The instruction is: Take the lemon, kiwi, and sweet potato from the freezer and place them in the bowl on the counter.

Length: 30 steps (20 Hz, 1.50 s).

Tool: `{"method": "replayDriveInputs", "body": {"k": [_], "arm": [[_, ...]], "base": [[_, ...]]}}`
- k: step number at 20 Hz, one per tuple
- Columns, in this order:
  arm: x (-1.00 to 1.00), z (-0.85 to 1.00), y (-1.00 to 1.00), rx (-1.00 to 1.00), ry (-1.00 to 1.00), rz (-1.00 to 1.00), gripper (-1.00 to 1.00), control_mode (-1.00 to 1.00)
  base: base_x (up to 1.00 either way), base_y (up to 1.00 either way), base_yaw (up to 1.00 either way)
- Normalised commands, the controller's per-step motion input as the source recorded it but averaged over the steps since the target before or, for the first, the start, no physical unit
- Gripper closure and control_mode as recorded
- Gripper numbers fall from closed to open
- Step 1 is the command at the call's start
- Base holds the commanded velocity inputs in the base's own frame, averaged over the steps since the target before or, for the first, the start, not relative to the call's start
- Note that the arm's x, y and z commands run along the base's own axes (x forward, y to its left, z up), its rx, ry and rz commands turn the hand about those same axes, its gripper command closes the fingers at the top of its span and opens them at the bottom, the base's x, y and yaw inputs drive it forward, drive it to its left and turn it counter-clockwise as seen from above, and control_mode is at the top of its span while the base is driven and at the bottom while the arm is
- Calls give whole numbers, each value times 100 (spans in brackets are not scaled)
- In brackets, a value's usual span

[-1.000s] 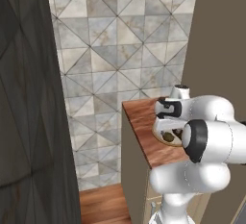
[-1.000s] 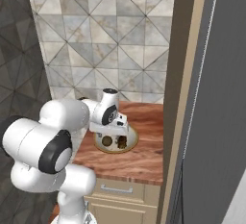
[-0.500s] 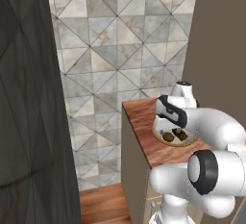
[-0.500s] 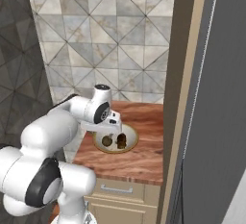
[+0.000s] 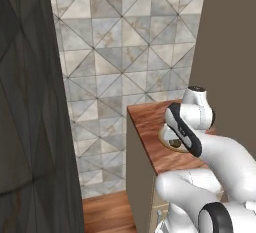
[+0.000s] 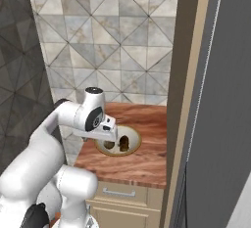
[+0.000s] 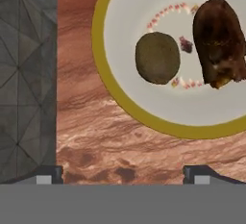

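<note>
Gripper [image 7: 123,172] is hovering over the surface [image 7: 96,136], its two dark fingertips [image 7: 48,174] spread wide with nothing between them. In the right base view the gripper [image 6: 110,136] is hanging just above the near-left rim of the bowl [image 6: 131,148].

The surface is showing reddish-brown wood grain, running from the near edge up under the bowl [image 7: 144,115]. Bowl is sitting flat on it, cream-white inside with a tan-yellow rim and a faint ring of small red marks at the middle. Inside the bowl a round brown-green kiwi [image 7: 157,57] is lying beside a longer dark brown sweet potato [image 7: 218,43]; the two are close but a narrow gap is showing between them. In the right base view both are reading as small dark lumps in the bowl.

In the left base view the bowl [image 5: 167,139] is peeking out beside the white arm [image 5: 200,147] on the surface [image 5: 147,122]. Below the wood top in the right base view a beige cabinet [image 6: 122,193] is carrying a drawer with a metal handle. Wood-plank floor [image 5: 107,212] is showing at the foot of the cabinet side.

Behind the surface a wall [image 6: 108,36] of grey-beige triangular tiles is rising. A dark patterned panel [image 5: 25,102] is standing at the left, a tall grey panel [image 6: 220,100] at the right.
</note>
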Motion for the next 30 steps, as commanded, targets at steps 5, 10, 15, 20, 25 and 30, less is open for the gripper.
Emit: {"method": "replayDriveInputs", "body": {"k": [5,10,15,20,25,30], "arm": [[-46,47,7,0,-4,-8,-100,-100],[-30,60,21,-1,-3,-1,-100,-100],[-35,68,10,-1,-3,-2,-100,-100],[-52,62,2,-4,-2,-1,-100,-100],[-68,52,0,-2,0,0,-100,-100],[-73,36,0,-3,0,0,-100,-100]], "base": [[0,0,0],[0,0,0],[0,0,0],[0,0,0],[0,0,0],[0,0,0]]}}
